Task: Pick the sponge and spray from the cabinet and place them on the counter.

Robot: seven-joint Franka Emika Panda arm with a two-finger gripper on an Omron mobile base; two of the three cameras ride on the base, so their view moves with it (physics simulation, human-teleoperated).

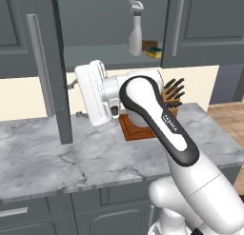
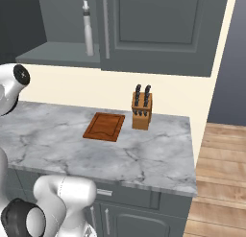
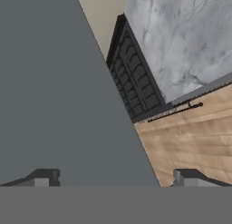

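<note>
The cabinet [image 1: 95, 55] stands open, its left door [image 1: 50, 63] swung out toward me. On its shelf the tall white spray [image 1: 136, 29] stands upright, and the yellow-and-green sponge [image 1: 154, 53] lies just to its right. The spray [image 2: 88, 29] also stands at the shelf's edge in the right base view. My gripper [image 1: 75, 100] hangs over the counter [image 1: 47, 158], below the shelf and left of both things, pointing at the open door. In the hand view my gripper [image 3: 115, 180] is open with nothing between the fingertips [image 3: 43, 177], close to the grey door face.
A small brown box [image 1: 149, 44] sits behind the sponge. A wooden cutting board [image 2: 104, 126] and a knife block [image 2: 141, 110] rest on the counter [image 2: 158, 154] under the cabinet. The counter ends at the right, with wooden floor [image 2: 221, 173] beyond.
</note>
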